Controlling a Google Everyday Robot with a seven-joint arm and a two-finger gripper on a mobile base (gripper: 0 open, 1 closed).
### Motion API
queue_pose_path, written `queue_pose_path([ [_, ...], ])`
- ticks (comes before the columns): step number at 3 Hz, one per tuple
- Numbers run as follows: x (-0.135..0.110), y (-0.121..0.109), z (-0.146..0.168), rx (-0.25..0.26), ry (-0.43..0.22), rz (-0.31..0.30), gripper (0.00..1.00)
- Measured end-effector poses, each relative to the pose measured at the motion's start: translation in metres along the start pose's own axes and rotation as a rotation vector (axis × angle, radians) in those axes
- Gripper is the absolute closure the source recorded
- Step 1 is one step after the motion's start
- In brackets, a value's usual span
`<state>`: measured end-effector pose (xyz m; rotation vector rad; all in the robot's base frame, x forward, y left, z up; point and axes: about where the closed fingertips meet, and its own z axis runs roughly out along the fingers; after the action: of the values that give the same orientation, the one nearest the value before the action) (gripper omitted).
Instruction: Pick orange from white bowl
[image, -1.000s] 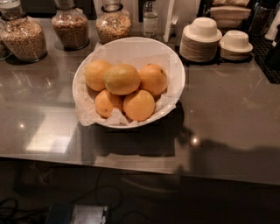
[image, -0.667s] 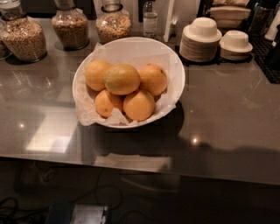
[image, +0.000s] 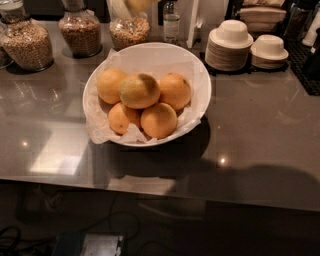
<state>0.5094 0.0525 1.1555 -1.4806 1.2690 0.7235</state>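
Top edge: my gripper (image: 131, 6), as far as I can tell, is that pale yellowish smear above the third jar (image: 129, 31), blurred and cropped, nothing more to read from it. The left jar (image: 27, 42) and the bottle (image: 171, 22) lose their tops to the same edge. In the white bowl (image: 201, 82), the orange (image: 139, 90) covers parts of the fruits under it, and the lower-left fruit (image: 119, 119) shows for the most part. Crumpled paper (image: 150, 62) hides the bowl's floor. Right edge: dark items (image: 307, 50), cropped, unidentifiable. Below the counter (image: 260, 130), dim cables (image: 10, 237) and a box (image: 97, 245), unclear.

Grey countertop (image: 265, 125), three glass jars of grain (image: 80, 34), clear bottle (image: 171, 24), stacks of small white bowls (image: 228, 47)
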Motion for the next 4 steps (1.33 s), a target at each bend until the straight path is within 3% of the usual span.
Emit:
queue_pose_path([
  [1, 0.016, 0.008, 0.007, -0.002, 0.040, 0.028, 0.00],
  [2, 0.055, 0.025, 0.027, -0.004, 0.111, 0.099, 0.00],
  [4, 0.159, 0.056, 0.069, -0.021, 0.178, 0.282, 0.00],
])
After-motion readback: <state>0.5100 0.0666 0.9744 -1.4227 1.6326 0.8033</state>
